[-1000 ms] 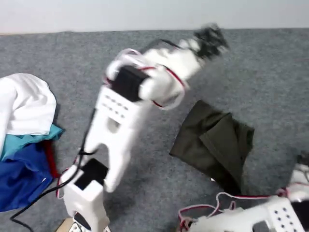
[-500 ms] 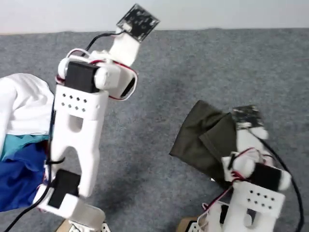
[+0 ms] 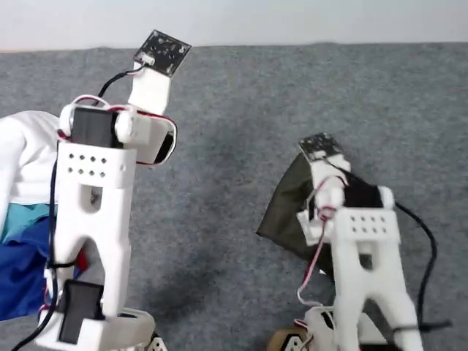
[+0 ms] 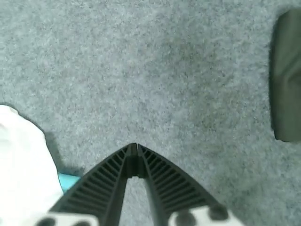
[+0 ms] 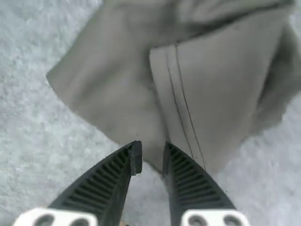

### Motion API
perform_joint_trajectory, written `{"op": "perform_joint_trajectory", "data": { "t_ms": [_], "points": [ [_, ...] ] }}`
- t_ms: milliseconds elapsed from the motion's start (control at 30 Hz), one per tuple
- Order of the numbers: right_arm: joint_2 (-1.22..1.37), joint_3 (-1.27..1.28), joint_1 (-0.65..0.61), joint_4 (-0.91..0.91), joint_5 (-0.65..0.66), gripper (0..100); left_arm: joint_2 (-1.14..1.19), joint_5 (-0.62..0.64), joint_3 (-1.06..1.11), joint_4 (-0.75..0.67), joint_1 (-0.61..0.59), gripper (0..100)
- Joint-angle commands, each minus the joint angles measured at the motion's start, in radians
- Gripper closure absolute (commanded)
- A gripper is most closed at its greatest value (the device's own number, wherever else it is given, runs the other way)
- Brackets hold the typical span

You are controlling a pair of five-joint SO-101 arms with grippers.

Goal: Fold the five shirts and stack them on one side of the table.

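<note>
- Right claw (image 5: 150, 157): jaws cracked open a narrow gap, nothing between them.
- Its tips sit right at the loose edge of the olive shirt (image 5: 211, 94), next to a stitched hem. Can't tell if they touch the cloth.
- Left claw (image 4: 137, 153): jaws closed tip to tip, empty, above the bare grey table (image 4: 164, 70). It's well apart from the olive shirt, with the white shirt (image 4: 21, 155) just beside it.
- The olive shirt lies on the right arm's side of the table, flat but rumpled, with one flap folded over the layer below.
- Handling, my read: light, limp cloth with no stiffness and not fragile. It'll likely drag and bunch on the fuzzy table cover rather than slide.
- Where to grab: a hem or corner. Take both layers to move it whole, or the top flap only to redo the fold.
- The gap looks tight for a doubled hem, so it probably needs widening first.
- Risk: catching one layer just peels the fold open.
- On the left arm's side there's a pile: white shirt on top, teal shirt (image 3: 18, 219) and blue shirt (image 3: 18, 270) under it, all touching.
</note>
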Motion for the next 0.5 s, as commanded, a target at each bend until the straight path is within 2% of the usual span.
{"op": "perform_joint_trajectory", "data": {
  "t_ms": [0,467],
  "points": [
    [0.120,-0.115,-0.027,-0.053,-0.011,89.8,-0.075,0.003,0.018,0.018,0.014,100],
    [0.547,-0.436,-0.027,-0.062,-0.011,89.8,-0.150,0.003,0.160,-0.015,0.012,100]
  ]
}}
